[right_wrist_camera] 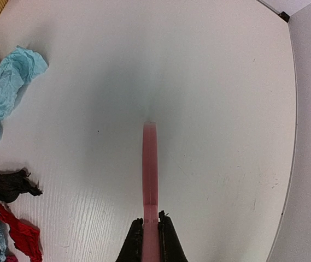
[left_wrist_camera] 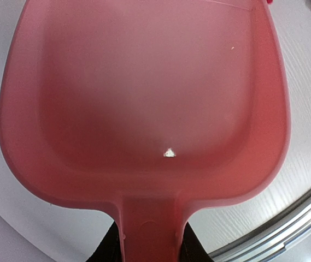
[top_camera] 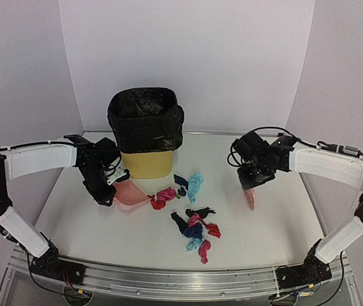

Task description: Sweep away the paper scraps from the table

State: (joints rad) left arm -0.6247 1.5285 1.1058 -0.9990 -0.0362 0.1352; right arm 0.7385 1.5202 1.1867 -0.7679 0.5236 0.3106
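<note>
Nearest to me, one aluminium rail (top_camera: pixel 168 280) runs along the front edge of the white table (top_camera: pixel 92 229), with the two arm bases bolted at its ends. On the left I have the left gripper (top_camera: pixel 103 190) clamped on the handle of the single pink plastic dustpan (top_camera: pixel 129 195). The left wrist view shows that handle pinched between the two dark fingers (left_wrist_camera: pixel 107 248), and one tiny white speck in the pan's bowl. The pan sits low on the table with its lip just beside the nearest red and pink wads; I cannot tell whether it touches them. The paper scraps (top_camera: pixel 192 224) lie mid-table in two loose groups. The upper one has one light blue, one navy and a red-pink bunch; the lower one is a heap of black, navy, pink, red and light blue wads. I make it roughly a dozen, though they overlap too much for an exact count. On the right, the right gripper (top_camera: pixel 249 183) is closed tight on the one pink hand brush (top_camera: pixel 251 199), which points down at the table, well apart from the scraps. Behind stands one yellow bin (top_camera: pixel 146 162) lined with one black bag (top_camera: pixel 144 121).
</note>
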